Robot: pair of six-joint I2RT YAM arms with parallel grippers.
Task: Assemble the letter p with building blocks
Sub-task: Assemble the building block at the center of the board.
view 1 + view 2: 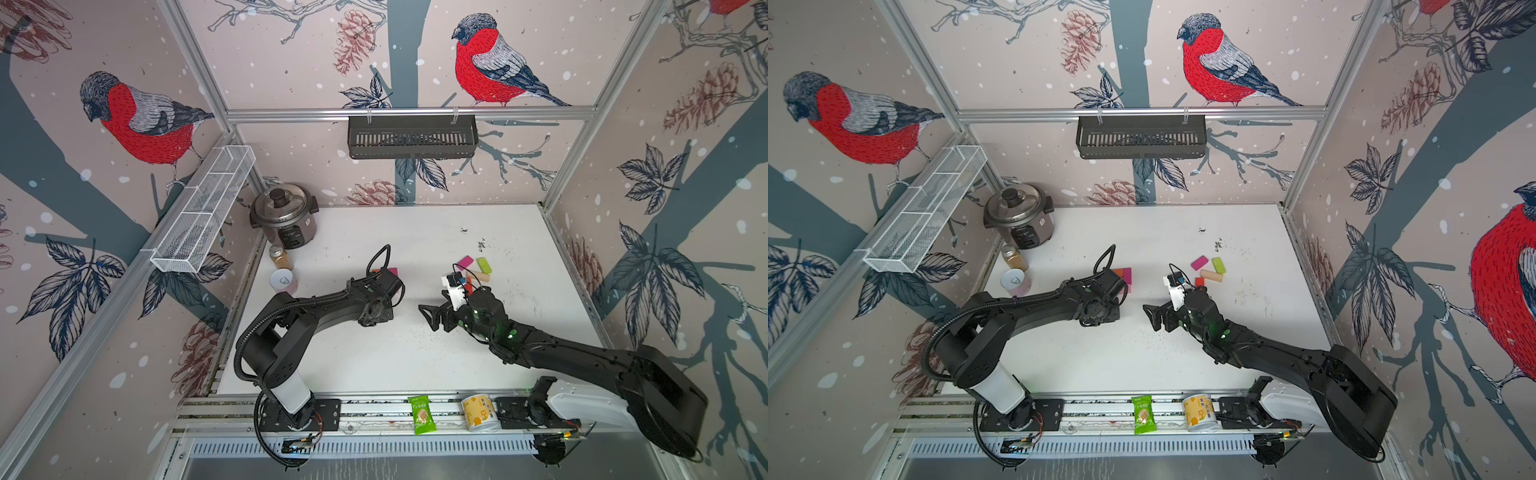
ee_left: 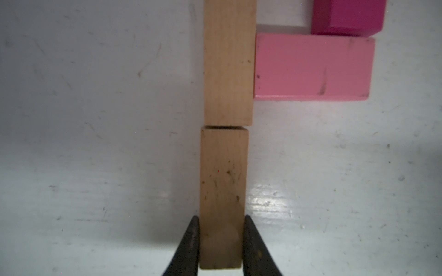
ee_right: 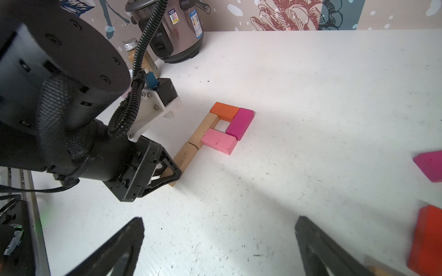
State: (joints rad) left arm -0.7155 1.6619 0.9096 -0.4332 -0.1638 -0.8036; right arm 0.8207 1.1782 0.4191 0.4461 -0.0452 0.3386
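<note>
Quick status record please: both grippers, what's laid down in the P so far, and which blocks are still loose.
left gripper: closed on the lower wood bar
right gripper: open, empty, above the table
stem: lower wood bar end to end with the upper wood bar
bowl: orange block on top, magenta block on the outer side, light pink block below, against the upper wood bar
loose: spare magenta block, lime green block, spare wood bar, red block
</note>
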